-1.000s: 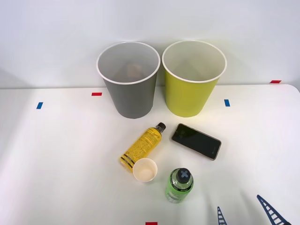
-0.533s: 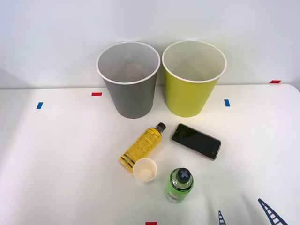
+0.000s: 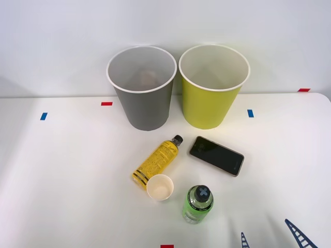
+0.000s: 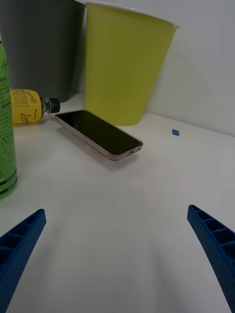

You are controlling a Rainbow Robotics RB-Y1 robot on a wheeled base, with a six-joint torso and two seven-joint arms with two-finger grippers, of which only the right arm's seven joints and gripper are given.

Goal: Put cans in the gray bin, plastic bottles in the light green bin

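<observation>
right gripper (image 4: 117, 254): jaws wide apart, holding nothing, low over table (image 3: 62, 170) | yellow bottle (image 3: 156, 161) lying, green bottle (image 3: 197, 204) upright, before gray bin (image 3: 144, 106) and light green bin (image 3: 209, 103) | brownish shape inside gray bin, possibly the can (image 3: 147, 77)

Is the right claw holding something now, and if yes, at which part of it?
Nothing is held. The right claw is open above bare table, apart from the green bottle.
</observation>
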